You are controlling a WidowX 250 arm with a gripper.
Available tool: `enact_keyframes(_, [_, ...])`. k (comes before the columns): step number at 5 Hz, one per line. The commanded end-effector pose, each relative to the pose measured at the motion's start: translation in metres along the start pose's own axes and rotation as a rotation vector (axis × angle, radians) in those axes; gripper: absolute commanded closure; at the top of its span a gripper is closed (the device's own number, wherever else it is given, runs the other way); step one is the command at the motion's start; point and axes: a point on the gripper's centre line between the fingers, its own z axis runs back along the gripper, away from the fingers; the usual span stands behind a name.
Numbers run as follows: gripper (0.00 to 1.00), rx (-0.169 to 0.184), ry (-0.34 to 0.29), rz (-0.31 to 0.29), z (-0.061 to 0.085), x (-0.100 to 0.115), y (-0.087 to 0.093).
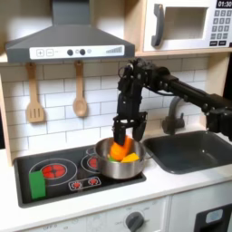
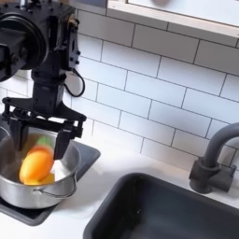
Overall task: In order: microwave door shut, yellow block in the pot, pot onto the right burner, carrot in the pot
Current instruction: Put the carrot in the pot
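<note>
Carrot (image 2: 36,166) sits in the pot (image 2: 37,193) on the right burner (image 1: 98,163), beside the yellow block (image 1: 132,158). Gripper (image 2: 41,147) straddles it, jaws spread, no visible grip. Looks like light, hard, slick plastic; grab across the thick middle.

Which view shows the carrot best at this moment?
The second exterior view: the carrot is large there, orange body and green tip clear, inside the pot below the gripper. In the first exterior view the carrot is a small orange patch.
</note>
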Motion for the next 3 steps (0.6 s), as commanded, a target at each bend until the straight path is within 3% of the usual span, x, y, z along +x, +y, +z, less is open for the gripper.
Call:
enact_keyframes(1, [0.0,-0.006,-0.017,-0.018,0.0046,-0.0002,-0.0008])
enact_keyframes(2, [0.0,-0.021,-0.018,-0.071,0.0139,0.0007,-0.0041])
enact_keyframes(3, [0.0,-0.008,-0.025,-0.057,0.0133,0.0033,-0.0007])
